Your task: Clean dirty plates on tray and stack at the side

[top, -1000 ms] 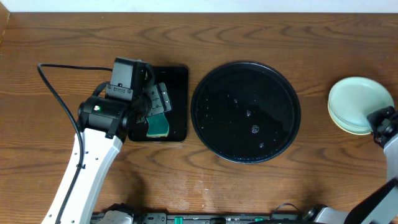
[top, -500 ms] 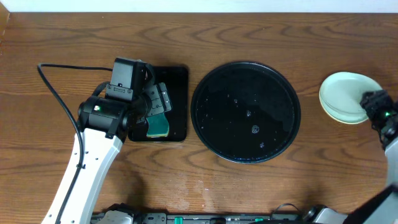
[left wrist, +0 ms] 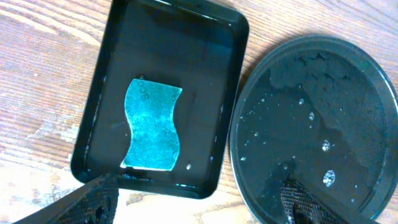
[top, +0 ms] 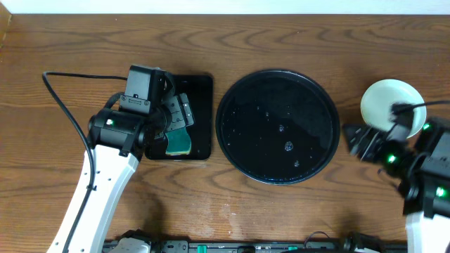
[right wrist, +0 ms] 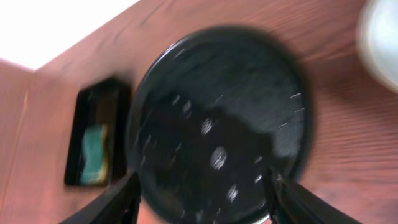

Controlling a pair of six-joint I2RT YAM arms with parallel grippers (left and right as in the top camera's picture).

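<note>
Although the right wrist view is smeared by blur, the right gripper (right wrist: 205, 202) is seen with its two dark fingers spread wide and nothing between them. It is released and holds nothing. From overhead it (top: 360, 140) is found just beside the right rim of the round tray (top: 278, 72), pointing toward it. It is raised clear of the worktop (top: 281, 211).

Beyond it, near the worktop's right edge, the plates (top: 385, 98) are seen as one pale, bluish-white disc. Their near side is covered by the arm and a dark cable, so the number stacked cannot be made out. In the wrist view they are only a pale blur (right wrist: 380, 37), cut off at the corner.

The round tray is glossy black with a raised rim. Droplets are scattered over it, and no plate lies on it.

The left gripper (left wrist: 199, 208) is likewise opened wide and empty, only its textured fingertips entering the picture. It is held above the near edge of the rectangular tray (left wrist: 199, 68), which is black, wet and round-cornered and sits left of the round one without touching it. A teal, wavy-edged sponge (left wrist: 151, 124) lies flat inside.
</note>
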